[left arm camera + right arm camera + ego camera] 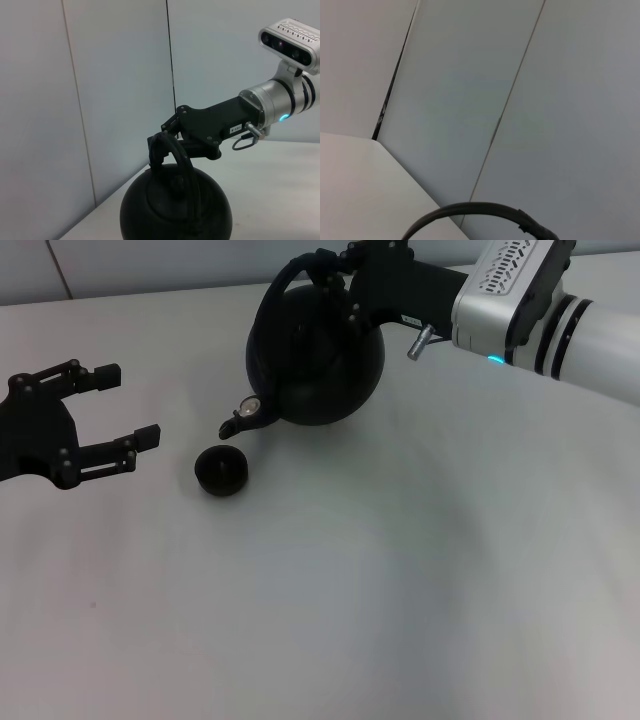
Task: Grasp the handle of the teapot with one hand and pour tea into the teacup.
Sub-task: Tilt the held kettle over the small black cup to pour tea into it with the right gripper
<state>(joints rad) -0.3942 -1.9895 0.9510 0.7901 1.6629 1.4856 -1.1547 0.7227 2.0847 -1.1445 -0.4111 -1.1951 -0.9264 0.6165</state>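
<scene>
Pouring is the step in hand, as far as I can judge: the right gripper (pixel 325 270) is clamped on the handle (pixel 290 280) of the teapot (pixel 318 358), and the pot is tipped over with its spout (pixel 243 418) pointing down toward the teacup (pixel 221 470). Seen from the head camera, the spout tip sits a bit up and to the right of the cup, close but not quite over the bowl, though that angle can fool you.

To do this well I'd nudge the spout over the middle of the cup first, then tip slowly. A pot that big next to a cup that small will probably overshoot if the wrist rolls fast. A hoop handle could also swivel in the fingers, so keep the grip firm.

The left gripper (pixel 105 425) hangs off to the left above the table (pixel 400 590) with its fingers spread wide, holding nothing, well apart from the cup.

Writing-wise, there's a small white sticker (pixel 235 128) on the right gripper's body, too tiny to read. No brand anywhere that I can make out.
</scene>
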